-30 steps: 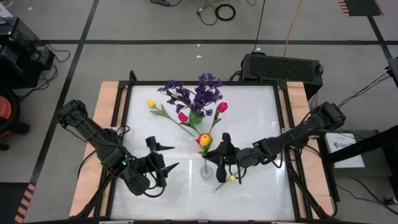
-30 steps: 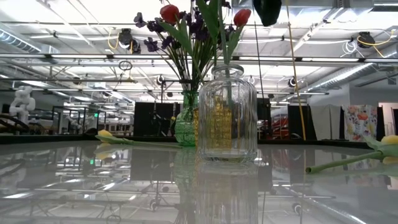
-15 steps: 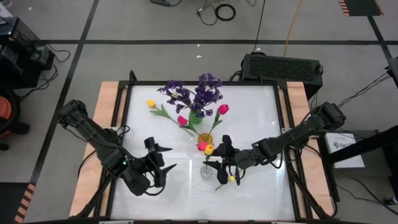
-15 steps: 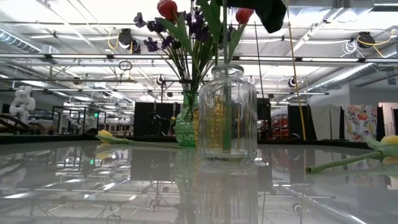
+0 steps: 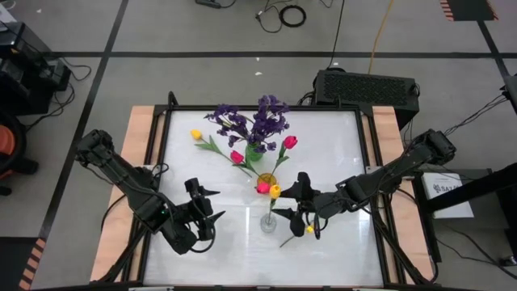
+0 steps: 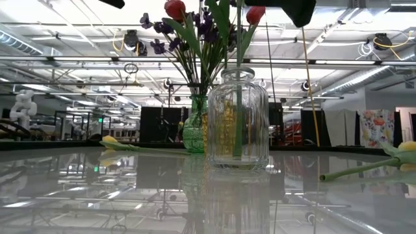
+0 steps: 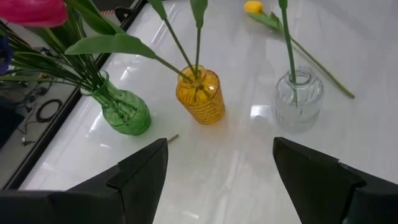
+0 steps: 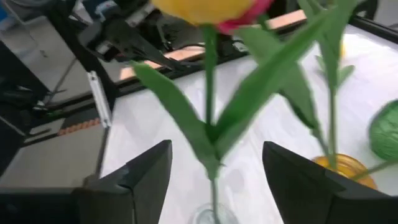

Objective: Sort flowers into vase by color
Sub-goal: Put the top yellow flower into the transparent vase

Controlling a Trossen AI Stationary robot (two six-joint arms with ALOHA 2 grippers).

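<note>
Low view: glossy white table (image 6: 78, 195) mirrors ceiling lights; 3 vases; both grippers spread wide, holding nothing.

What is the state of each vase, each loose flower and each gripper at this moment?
Clear vase: upright, one yellow tulip standing in it.
Amber vase: upright, holds stems.
Green vase: upright, holds purple sprigs.
Far yellow tulip: lying on the table.
Near yellow tulip: lying on the table beside the clear vase.
Left gripper: fingers open, empty.
Right gripper: fingers open, beside the standing tulip.
</note>
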